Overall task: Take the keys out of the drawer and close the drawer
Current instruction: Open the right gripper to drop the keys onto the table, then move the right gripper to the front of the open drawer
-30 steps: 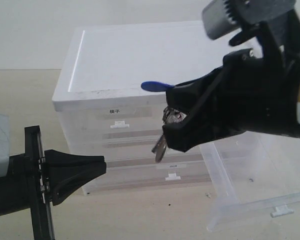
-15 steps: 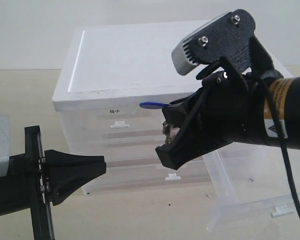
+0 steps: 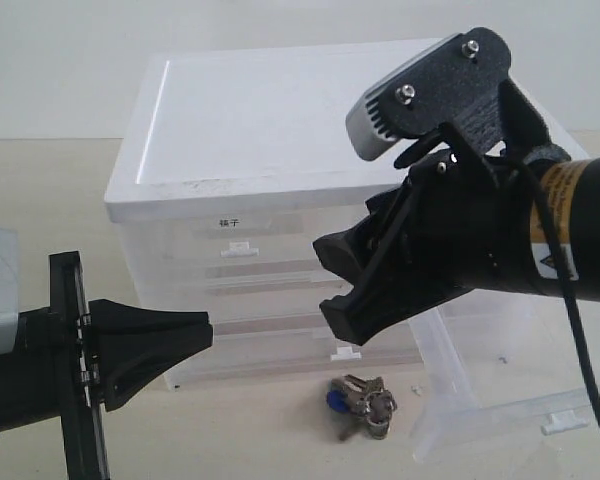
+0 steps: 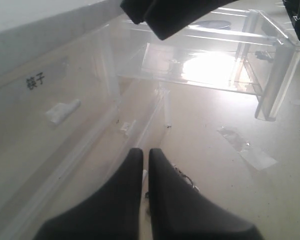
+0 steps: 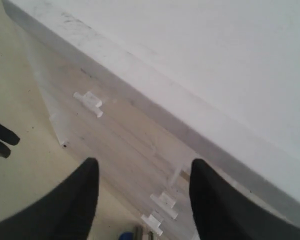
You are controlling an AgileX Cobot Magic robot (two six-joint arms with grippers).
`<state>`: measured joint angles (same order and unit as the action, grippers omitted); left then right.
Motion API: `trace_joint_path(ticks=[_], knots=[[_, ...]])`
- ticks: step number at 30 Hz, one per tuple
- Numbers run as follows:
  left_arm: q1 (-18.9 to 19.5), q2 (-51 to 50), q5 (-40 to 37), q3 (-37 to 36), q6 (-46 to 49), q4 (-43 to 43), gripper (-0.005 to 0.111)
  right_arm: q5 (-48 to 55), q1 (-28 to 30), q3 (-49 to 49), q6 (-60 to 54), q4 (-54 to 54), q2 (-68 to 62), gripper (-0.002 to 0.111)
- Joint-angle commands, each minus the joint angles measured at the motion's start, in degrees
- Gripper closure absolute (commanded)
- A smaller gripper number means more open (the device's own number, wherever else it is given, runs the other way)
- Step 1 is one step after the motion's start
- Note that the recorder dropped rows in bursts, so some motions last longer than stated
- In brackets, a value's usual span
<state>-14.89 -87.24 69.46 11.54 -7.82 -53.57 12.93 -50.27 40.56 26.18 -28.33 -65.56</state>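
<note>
While the left gripper (image 3: 206, 328) sits at nine o'clock of the scene, its fingers pressed together on nothing, the keys (image 3: 362, 403) lie on the table (image 3: 250, 430) in front of the cabinet (image 3: 250, 130), blue fob showing. At their twelve o'clock hangs the right gripper (image 3: 325, 283), jaws spread wide and empty. At three o'clock of the keys, the drawer (image 3: 480, 350) stands pulled out, just beside them.
</note>
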Motion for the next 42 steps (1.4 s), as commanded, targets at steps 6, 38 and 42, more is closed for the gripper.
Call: trace_joint_path(ticks=[6, 38, 42], knots=[[-0.29, -0.08, 0.5, 0.14, -0.25, -0.21, 0.102, 2.4, -0.2, 3.81, -0.66, -0.5, 3.11, 0.07], [-0.29, -0.08, 0.5, 0.14, -0.25, -0.21, 0.102, 47.91, -14.91, -3.48, -31.08, 23.07, 22.14, 0.106], [-0.29, -0.08, 0.5, 0.14, -0.25, -0.21, 0.102, 43.87, -14.91, -4.56, -24.99, 11.26, 19.92, 0.106]])
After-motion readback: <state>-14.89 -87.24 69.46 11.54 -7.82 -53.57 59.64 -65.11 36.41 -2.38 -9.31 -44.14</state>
